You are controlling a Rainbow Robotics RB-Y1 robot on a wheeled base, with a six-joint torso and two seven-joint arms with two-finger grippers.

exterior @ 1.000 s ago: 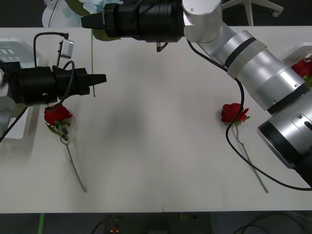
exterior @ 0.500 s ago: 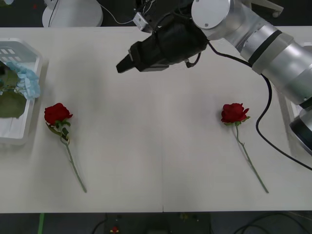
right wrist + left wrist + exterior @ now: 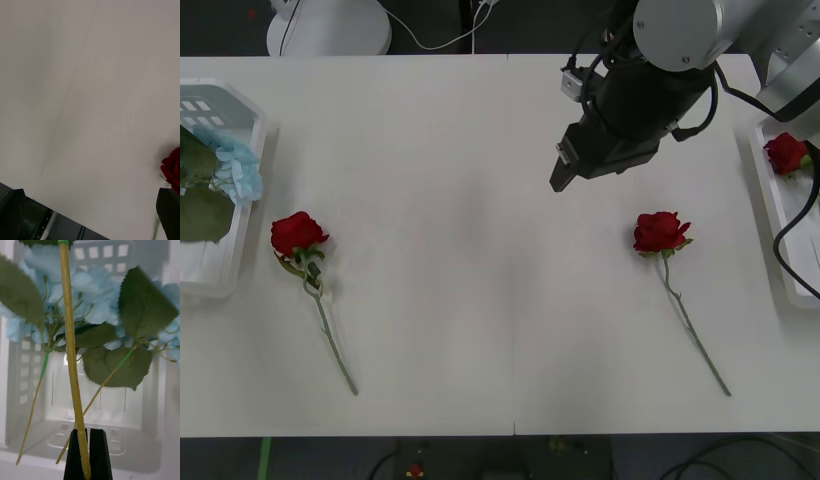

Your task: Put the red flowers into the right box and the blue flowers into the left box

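Nearest, two red flowers [image 3: 298,234] lie loose on the counter [image 3: 480,300]. Behind and to the left of the right-hand one, the right end effector [image 3: 561,178] hangs open; it should descend squarely over the stem. Farther off, the left end effector [image 3: 87,450] pinches a blue flowers [image 3: 90,303] stem over the left box [image 3: 105,408]; lower it before releasing.

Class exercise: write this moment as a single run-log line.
left hand: shut on blue flowers stem over left box | right hand: open, above table near red rose | right box: one rose inside
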